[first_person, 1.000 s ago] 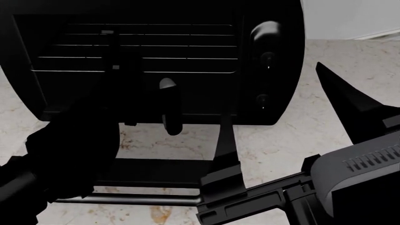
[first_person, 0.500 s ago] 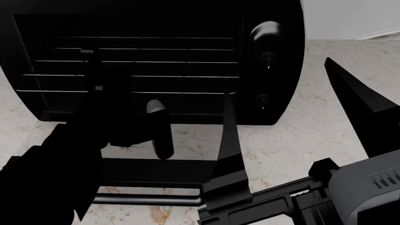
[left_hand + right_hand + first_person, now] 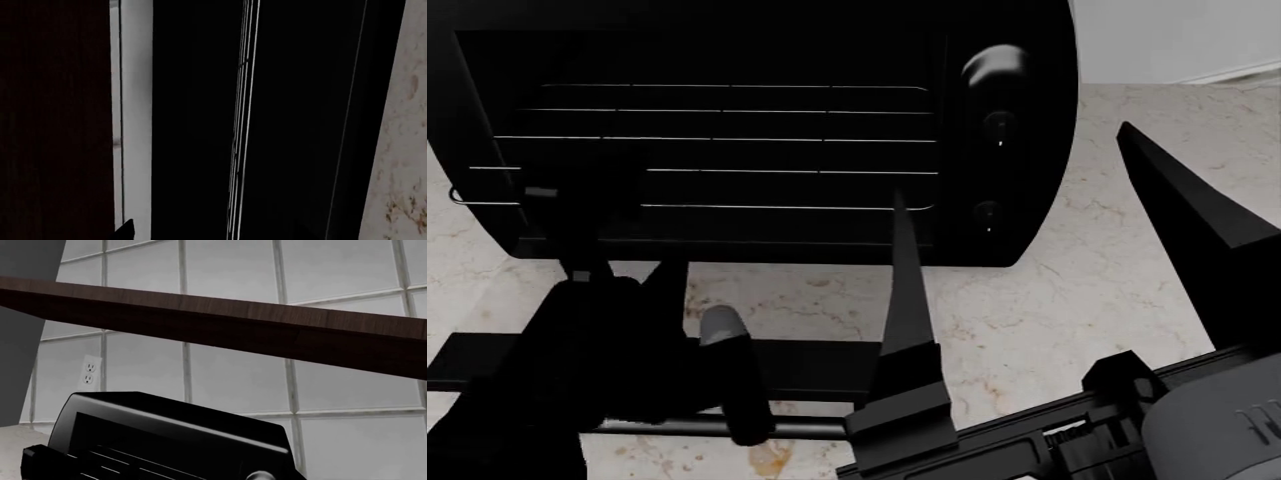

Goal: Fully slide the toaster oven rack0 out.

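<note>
The glossy black toaster oven [image 3: 694, 30] fills the top of the head view, its flap door [image 3: 814, 365] lying open and flat with the tubular handle [image 3: 807, 428] nearest me. The rack0 [image 3: 774, 170], thin pale wires, sticks out of the cavity, and its left front corner juts past the oven's side. My left gripper [image 3: 594, 235] is in front of the rack's front left. One fingertip [image 3: 127, 231] stands well apart from the rack wires [image 3: 239, 130]. My right gripper [image 3: 1009, 165] is wide open and empty, right of the door. The oven [image 3: 167, 425] also shows in the right wrist view.
The oven stands on a pale marble counter [image 3: 1068, 300]. Round knobs [image 3: 994, 70] run down its right face. A tiled wall [image 3: 233, 270], a dark wooden shelf [image 3: 233, 325] above the oven and a wall outlet [image 3: 89, 372] show in the right wrist view.
The rack has slid out toward me, first quickly, then only slightly. My left gripper has drawn back down and left, lately much farther than the rack. The right gripper has barely shifted.
</note>
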Robot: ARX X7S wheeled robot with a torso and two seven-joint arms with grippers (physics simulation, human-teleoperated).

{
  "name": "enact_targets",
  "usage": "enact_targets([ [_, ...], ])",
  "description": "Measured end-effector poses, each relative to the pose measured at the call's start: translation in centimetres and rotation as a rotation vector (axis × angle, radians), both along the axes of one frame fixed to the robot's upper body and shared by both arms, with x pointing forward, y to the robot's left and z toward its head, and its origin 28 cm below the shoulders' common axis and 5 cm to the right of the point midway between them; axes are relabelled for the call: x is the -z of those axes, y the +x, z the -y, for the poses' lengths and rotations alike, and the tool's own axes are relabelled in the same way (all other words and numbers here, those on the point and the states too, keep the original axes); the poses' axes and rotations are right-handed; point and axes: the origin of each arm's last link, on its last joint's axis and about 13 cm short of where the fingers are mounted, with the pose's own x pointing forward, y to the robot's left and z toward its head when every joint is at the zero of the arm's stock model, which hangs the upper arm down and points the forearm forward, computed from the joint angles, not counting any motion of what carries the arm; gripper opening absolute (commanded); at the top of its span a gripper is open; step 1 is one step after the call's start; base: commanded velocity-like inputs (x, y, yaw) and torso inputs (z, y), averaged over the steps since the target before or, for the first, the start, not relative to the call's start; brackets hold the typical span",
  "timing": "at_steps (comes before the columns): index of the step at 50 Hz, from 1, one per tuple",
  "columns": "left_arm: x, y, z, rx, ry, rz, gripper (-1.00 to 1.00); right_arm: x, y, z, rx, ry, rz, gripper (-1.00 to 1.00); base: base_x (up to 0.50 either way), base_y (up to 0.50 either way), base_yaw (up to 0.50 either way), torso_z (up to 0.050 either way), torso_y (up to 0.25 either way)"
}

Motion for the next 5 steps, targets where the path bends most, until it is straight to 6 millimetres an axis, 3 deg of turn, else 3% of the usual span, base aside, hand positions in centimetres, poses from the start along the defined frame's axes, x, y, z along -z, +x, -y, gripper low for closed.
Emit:
enact_targets([
  [5, 1.3, -2.3, -0.1, 0.029, 0.022, -0.049, 1.00, -0.1, 0.0, -0.1, -0.005, 0.002, -0.001, 1.00, 0.00, 0.00, 0.00, 0.000, 0.000],
])
